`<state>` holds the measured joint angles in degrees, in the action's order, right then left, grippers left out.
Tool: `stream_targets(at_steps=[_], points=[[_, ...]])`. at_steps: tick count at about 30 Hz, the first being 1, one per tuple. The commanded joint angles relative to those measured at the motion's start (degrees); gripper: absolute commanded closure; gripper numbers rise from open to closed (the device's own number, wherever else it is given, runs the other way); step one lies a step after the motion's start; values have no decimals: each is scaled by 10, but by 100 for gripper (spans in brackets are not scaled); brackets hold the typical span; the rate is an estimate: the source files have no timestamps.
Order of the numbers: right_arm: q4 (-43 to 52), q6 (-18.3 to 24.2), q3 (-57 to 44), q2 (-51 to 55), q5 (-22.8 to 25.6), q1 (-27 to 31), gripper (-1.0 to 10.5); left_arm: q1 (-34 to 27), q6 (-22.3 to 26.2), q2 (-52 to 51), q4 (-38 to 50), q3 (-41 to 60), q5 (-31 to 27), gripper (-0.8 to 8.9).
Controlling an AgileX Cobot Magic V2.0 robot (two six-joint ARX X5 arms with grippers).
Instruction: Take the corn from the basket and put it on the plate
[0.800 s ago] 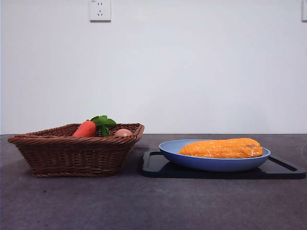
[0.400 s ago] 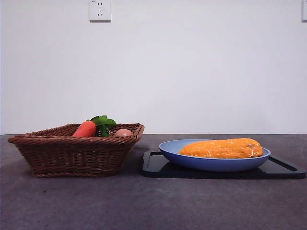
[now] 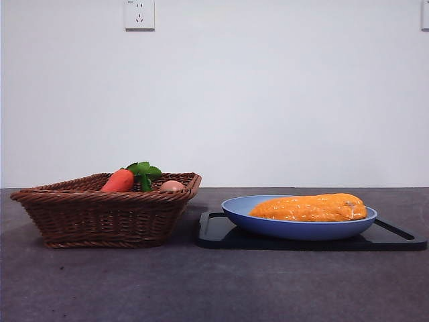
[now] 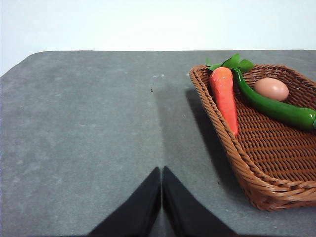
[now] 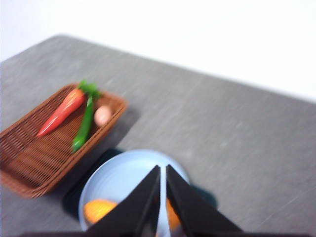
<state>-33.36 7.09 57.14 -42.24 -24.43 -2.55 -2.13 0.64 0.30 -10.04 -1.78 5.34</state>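
The corn, a bumpy yellow-orange cob, lies across the light-blue plate; from the right wrist both its ends show on the plate, the rest behind the jaws. The brown wicker basket stands left of the plate and holds a carrot, an egg and a green pepper. My right gripper hangs high above the plate, shut and holding nothing. My left gripper is shut above bare table beside the basket. Neither arm appears in the front view.
The plate rests on a flat black tray. Grey tabletop stretches in front of basket and tray. A white wall with a socket stands behind.
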Motion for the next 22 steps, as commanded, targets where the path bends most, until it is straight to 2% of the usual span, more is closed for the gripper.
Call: stream_targets(at_steps=[1,4,10,14,18,22], points=[[46,4,-70,44,-2,19,945,-1,-2,0,-3,16,0,807],[118,4,-167,108,1,41,945,-1,-2,0,-3,16,0,807],[267,3,-346,223,38,54,945,-1,-2,0,-3,16,0,807],[341,-25,-437,285,73,54,945,-1,-2,0,-3,16,0,807],[357,-44,-487,325,127,54,945,-1,-2,0,-3,16,0,807],[359,-55,-521,354,161,54,945,-1,-2,0,-3,16,0,807]])
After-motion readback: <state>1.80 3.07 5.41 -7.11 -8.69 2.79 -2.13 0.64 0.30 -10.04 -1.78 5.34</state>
